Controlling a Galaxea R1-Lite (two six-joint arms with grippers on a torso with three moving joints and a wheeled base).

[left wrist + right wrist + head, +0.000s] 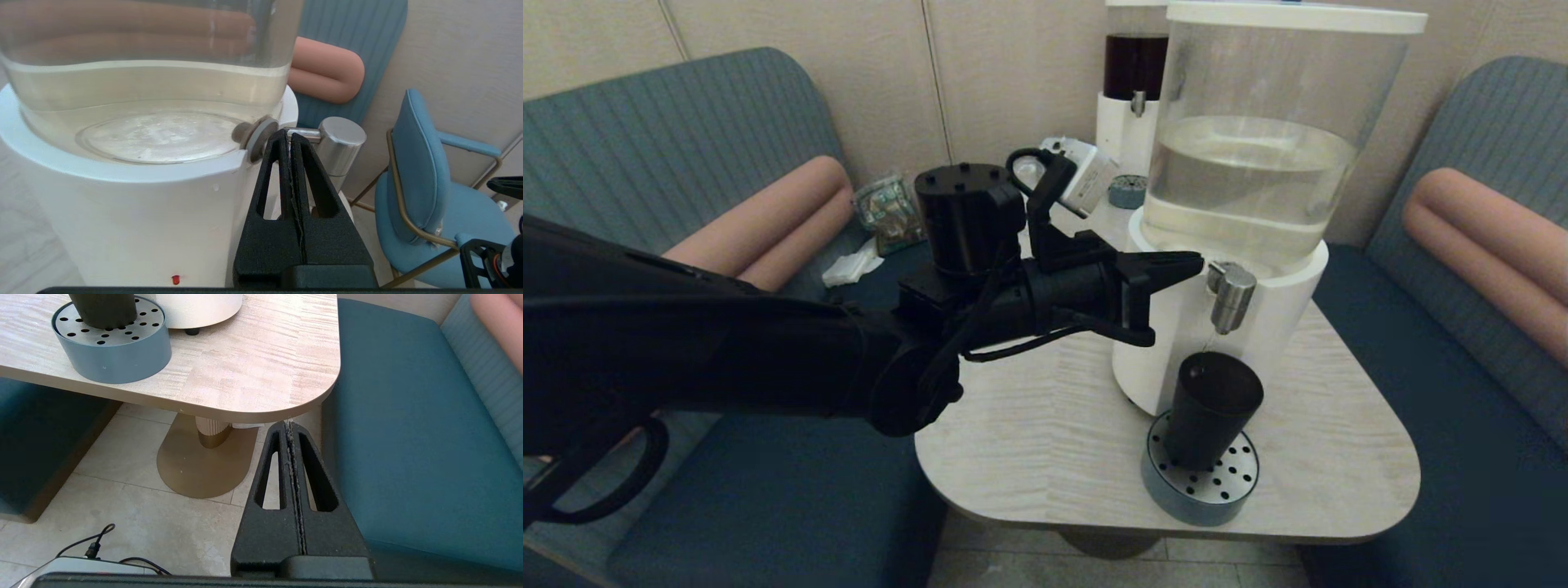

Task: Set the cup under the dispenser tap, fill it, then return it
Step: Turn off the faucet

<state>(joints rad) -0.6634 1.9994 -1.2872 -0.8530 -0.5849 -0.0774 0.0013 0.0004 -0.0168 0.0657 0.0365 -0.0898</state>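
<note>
1. The cup (1211,406) is seen standing upright on the round perforated drip tray (1201,490), directly below the dispenser tap (1230,296), near the front edge of the table (1045,433).
2. The dispenser tap is fixed to the white base (1168,343) of the large dispenser, whose clear tank (1258,131) is partly filled with pale liquid.
3. The left gripper (1194,263) is held level at the height of the tap; its fingers are pressed together, with nothing between them.
4. In the left wrist view, the tips of the left gripper (289,136) are placed at the thin neck of the tap (341,143), just beside the steel cylinder.
5. The right gripper (289,426) is parked low, beside the table edge (286,404) and above the teal bench seat (408,457); its fingers are also clenched on nothing.
6. A 2nd dispenser (1135,73) with dark liquid is seen behind.
</note>
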